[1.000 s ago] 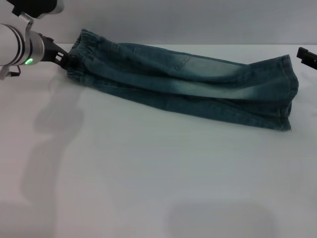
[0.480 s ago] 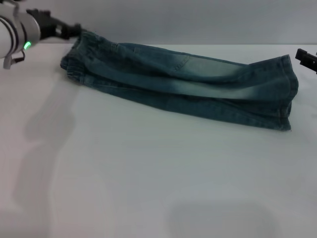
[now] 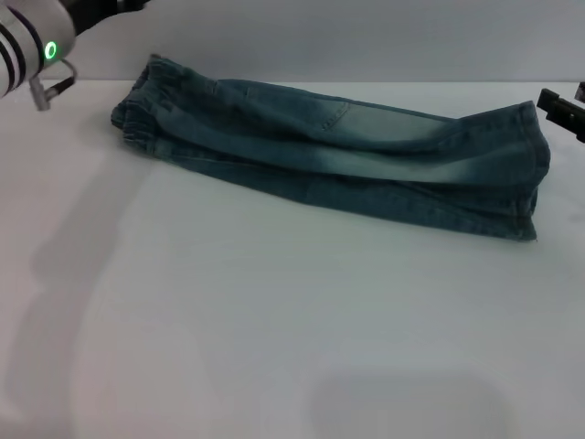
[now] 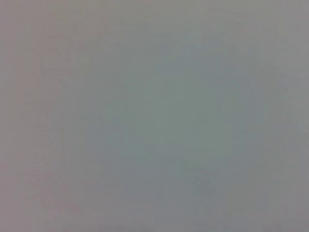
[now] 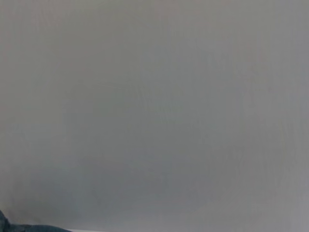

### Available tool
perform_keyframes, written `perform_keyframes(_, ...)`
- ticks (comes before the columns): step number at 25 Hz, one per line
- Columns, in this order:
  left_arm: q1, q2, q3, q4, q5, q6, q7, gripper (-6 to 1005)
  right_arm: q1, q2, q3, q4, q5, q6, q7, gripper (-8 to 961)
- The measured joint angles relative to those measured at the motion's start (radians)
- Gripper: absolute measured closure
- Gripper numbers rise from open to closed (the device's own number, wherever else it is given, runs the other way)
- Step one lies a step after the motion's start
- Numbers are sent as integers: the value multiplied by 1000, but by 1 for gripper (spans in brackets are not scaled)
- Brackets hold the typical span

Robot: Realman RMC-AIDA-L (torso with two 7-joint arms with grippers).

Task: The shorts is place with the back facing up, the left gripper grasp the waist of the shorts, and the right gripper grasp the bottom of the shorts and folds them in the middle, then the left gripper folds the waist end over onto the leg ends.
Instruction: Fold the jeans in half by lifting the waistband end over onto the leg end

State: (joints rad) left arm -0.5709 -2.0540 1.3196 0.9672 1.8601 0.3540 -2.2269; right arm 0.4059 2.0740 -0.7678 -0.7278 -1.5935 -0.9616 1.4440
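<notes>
The faded blue denim shorts [image 3: 347, 155] lie folded lengthwise into a long strip across the far half of the white table [image 3: 274, 320]. The puckered elastic waist [image 3: 142, 105] is the strip's left end and rests flat on the table. The leg ends [image 3: 535, 174] are stacked at the right. My left gripper [image 3: 110, 7] is up at the top left corner, above and clear of the waist, mostly cut off by the frame edge. My right gripper [image 3: 559, 108] shows only as a black tip at the right edge, just beyond the leg ends, apart from them.
The silver-white left arm with its green light [image 3: 50, 50] hangs over the table's far left corner. A grey wall rises behind the table. In the right wrist view a sliver of denim [image 5: 19, 228] shows at the bottom edge.
My left gripper has let go of the waist and risen up and away to the upper left. The waist now lies flat. The right gripper has barely shifted.
</notes>
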Motion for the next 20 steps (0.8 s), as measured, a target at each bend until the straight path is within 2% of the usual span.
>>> perform_keyframes(1,-2,0,-18,5,-39,46,22,179,0,0,0,1,0,-1,-5,302)
perform_keyframes(4,-31,1,-160,-37,-212,299,181,209,0,0,-3,2,1,-3,-15,302)
perform_keyframes(6,-61,8,-257,-96,-249,430,259,229,0,0,-4,2,2,-7,-20,302)
perform_keyframes(8,-86,26,-312,-156,-246,516,300,266,0,0,-2,4,5,-13,-32,302)
perform_keyframes(12,-107,76,-303,-210,-163,578,316,372,1,0,0,9,13,-25,-41,301)
perform_keyframes(13,-109,79,-302,-210,-126,581,318,398,1,0,1,9,13,-29,-42,301)
perform_keyframes(16,-113,78,-307,-204,-3,563,331,394,3,-1,0,10,13,-35,-43,302)
perform_keyframes(20,-114,74,-310,-204,32,544,337,389,7,-1,-3,12,13,-42,-43,302)
